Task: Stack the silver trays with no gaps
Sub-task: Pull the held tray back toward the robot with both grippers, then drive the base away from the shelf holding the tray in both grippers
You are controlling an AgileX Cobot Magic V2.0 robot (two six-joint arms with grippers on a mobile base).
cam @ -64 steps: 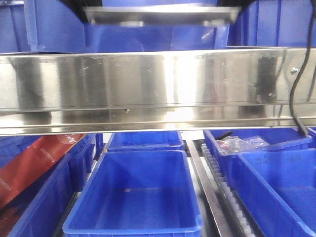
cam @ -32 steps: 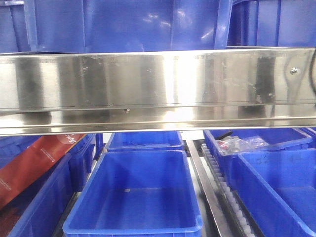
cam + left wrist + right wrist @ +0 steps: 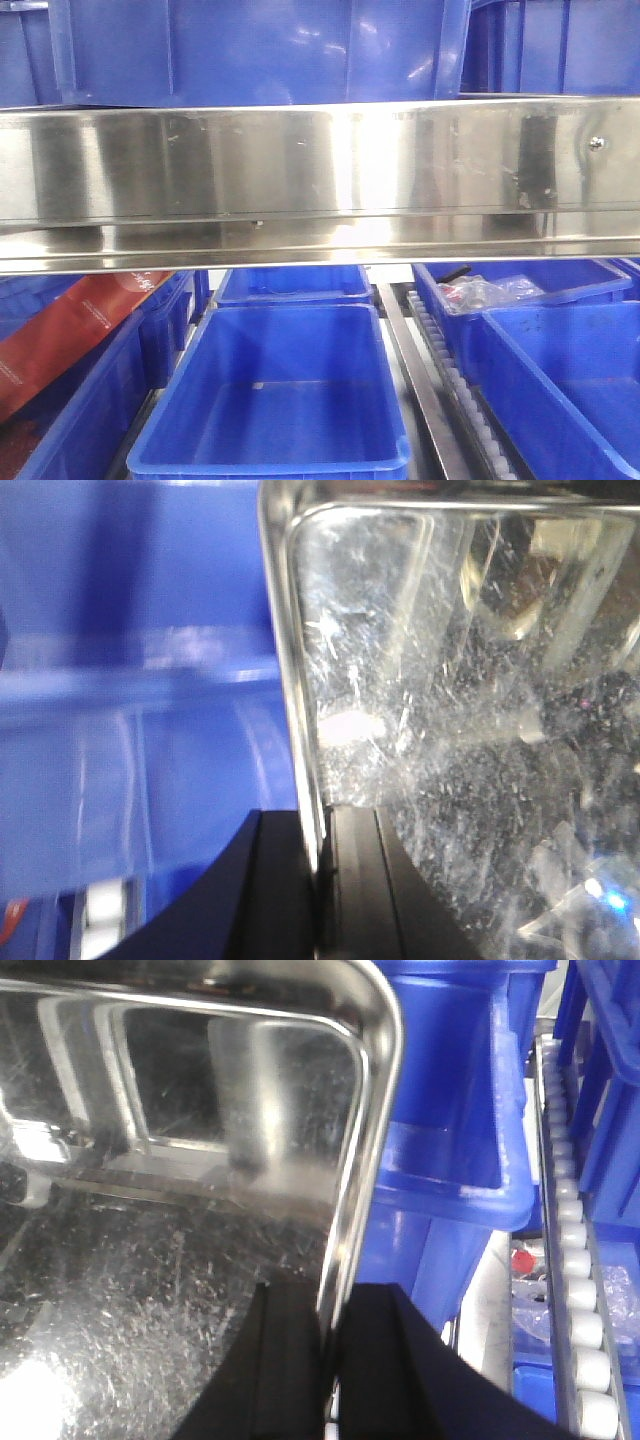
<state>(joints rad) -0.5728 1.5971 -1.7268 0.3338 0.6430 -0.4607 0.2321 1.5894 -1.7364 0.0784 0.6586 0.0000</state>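
Silver tray point(image 3: 450, 730) pinched at rim by left claw point(image 3: 318, 830), and at rim by right claw point(image 3: 333, 1302); no stack seen, placement judged not yet done.

Silver tray point(image 3: 460, 680) cut off by wrist-view edges; blue bins point(image 3: 260, 50) partly behind steel rail point(image 3: 320, 170).

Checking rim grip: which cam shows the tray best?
Right wrist: tray corner, rim and floor sharp, right gripper clamped on the rim. Left wrist shows it washed by glare. Front view shows no tray.
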